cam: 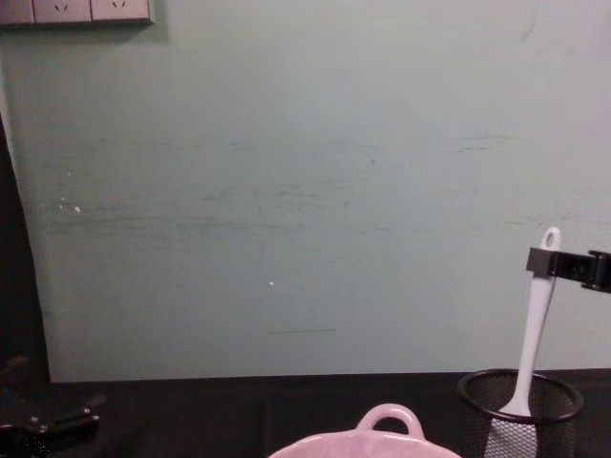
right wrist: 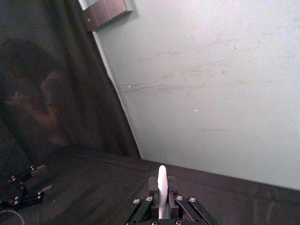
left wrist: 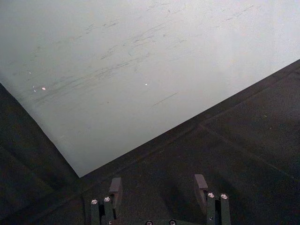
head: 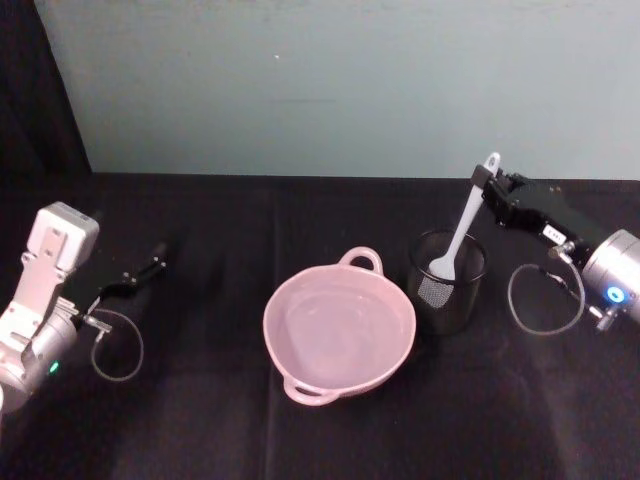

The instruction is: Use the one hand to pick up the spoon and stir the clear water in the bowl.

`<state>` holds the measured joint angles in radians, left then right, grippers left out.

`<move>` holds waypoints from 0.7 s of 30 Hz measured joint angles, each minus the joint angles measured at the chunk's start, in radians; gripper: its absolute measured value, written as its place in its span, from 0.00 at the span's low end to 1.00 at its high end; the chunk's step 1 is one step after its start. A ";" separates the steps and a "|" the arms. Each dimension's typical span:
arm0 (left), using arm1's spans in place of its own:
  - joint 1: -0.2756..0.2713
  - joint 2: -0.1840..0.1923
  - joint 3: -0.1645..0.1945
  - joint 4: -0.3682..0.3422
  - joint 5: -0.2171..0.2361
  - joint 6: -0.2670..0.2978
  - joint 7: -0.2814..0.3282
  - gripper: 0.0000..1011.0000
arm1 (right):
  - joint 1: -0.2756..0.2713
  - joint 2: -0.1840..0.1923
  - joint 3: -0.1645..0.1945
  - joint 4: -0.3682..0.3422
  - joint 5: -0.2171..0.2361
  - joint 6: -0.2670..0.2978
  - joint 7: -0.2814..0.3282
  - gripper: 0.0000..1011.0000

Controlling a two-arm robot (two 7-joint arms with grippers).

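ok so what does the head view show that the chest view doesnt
Only the head view shows the whole pink bowl from above with its inside, the end part of the right arm behind the right tool, and the parked left arm at the table's left with the left tool. Only the chest view shows the wall sockets at upper left. Both show the white spoon gripped near its handle tip by the right tool, its scoop down in the black mesh cup to the right of the bowl.

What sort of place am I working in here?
Likely a lab test bench, not a kitchen: black cloth-covered table, bare pale green wall, wall sockets above, only a pink bowl and mesh cup.
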<state>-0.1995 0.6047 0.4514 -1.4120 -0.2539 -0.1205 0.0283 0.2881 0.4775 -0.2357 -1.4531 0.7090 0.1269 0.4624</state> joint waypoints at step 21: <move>0.000 0.000 0.000 0.000 0.000 0.000 0.000 0.99 | -0.024 -0.018 0.001 0.059 0.124 -0.021 -0.028 0.28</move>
<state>-0.1996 0.6047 0.4514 -1.4119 -0.2539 -0.1205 0.0283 0.2637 0.4593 -0.2348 -1.3946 0.8333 0.1055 0.4343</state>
